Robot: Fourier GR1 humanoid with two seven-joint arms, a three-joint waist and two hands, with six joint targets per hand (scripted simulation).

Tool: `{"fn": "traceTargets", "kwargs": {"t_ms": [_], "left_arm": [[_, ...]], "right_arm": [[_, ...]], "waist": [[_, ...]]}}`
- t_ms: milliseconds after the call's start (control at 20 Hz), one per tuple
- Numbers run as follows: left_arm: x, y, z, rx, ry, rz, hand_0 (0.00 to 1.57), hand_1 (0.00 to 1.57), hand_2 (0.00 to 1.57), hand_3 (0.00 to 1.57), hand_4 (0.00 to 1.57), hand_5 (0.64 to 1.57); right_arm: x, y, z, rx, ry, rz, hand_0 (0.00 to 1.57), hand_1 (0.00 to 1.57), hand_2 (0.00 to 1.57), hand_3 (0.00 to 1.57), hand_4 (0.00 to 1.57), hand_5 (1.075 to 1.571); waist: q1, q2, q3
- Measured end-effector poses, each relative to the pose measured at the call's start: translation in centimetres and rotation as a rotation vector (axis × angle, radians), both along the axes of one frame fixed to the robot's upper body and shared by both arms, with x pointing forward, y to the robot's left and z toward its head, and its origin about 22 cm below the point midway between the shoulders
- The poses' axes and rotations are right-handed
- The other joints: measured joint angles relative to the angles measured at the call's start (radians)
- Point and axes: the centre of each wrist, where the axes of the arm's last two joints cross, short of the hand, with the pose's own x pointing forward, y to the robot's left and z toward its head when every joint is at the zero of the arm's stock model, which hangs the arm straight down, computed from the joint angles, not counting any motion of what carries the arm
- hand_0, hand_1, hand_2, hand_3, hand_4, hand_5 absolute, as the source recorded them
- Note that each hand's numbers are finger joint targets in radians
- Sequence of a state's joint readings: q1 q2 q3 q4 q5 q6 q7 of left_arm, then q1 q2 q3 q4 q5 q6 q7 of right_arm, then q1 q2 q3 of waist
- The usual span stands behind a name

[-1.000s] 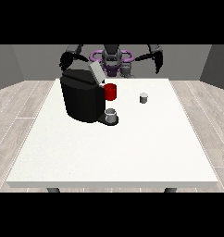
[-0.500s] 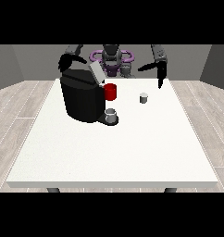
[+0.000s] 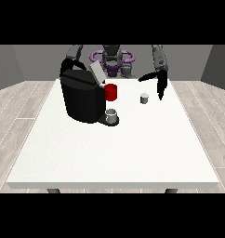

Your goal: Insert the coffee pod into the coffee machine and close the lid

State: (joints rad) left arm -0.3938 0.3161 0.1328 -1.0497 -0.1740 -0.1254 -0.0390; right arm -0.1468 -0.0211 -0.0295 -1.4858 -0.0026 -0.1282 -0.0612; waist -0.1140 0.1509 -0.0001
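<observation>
A small grey coffee pod point(image 3: 144, 98) stands upright on the white table point(image 3: 114, 148), right of the machine. The black coffee machine point(image 3: 82, 98) sits at the table's back left with its grey lid point(image 3: 97, 74) tilted up, a red part point(image 3: 111, 92) at its front and a grey cup point(image 3: 112, 115) on its drip tray. The hand at the view's right point(image 3: 160, 87) hangs just right of the pod and above the table, fingers straight and pointing down, thumb spread toward the pod, nothing held. The hand at the view's left is partly hidden behind the machine.
The robot's torso point(image 3: 112, 60) stands behind the table's far edge. Bare table surface stretches from the machine toward the camera. Wood floor surrounds the table.
The hand at the view's right has come down from shoulder height to just beside the pod. The pod, the machine and its lid have not moved.
</observation>
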Motion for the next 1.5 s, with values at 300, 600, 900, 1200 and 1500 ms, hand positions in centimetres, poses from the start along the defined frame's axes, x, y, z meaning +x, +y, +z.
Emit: {"fn": "traceTargets", "kwargs": {"t_ms": [300,600,900,1200,1500], "left_arm": [[0.1,-1.3,-2.3,0.088,0.053,-0.039,0.10,0.10,0.50,0.00,0.00,1.571],[0.6,-0.8,-2.9,0.160,0.101,-0.032,0.76,0.76,0.82,0.51,0.00,1.571],[1.0,0.2,-3.4,0.269,0.124,-0.042,0.57,0.57,0.70,0.41,0.00,1.571],[1.0,-0.6,-4.5,0.391,0.107,-0.047,0.70,0.70,0.83,0.59,0.00,1.571],[1.8,-1.3,-4.4,0.433,0.037,-0.028,0.82,0.82,0.97,0.74,0.39,1.571]], "right_arm": [[0.6,-0.4,-0.5,-0.027,0.040,-0.024,0.00,0.00,0.00,0.00,0.42,1.571],[0.9,-0.4,-1.4,-0.038,0.070,-0.032,0.00,0.00,0.00,0.00,0.39,1.571],[1.2,0.1,-1.0,-0.034,0.070,-0.015,0.00,0.00,0.00,0.00,0.43,1.571],[1.2,1.2,-0.9,-0.031,0.085,-0.014,0.00,0.00,0.00,0.00,0.49,1.571],[1.6,-0.1,-0.8,-0.016,0.069,-0.019,0.00,0.00,0.00,0.00,0.51,1.571]], "waist": [[0.013,-0.011,0.0000],[0.011,-0.014,0.0000],[-0.008,-0.002,-0.0001],[-0.016,-0.007,0.0001],[-0.016,0.000,0.0001]]}}
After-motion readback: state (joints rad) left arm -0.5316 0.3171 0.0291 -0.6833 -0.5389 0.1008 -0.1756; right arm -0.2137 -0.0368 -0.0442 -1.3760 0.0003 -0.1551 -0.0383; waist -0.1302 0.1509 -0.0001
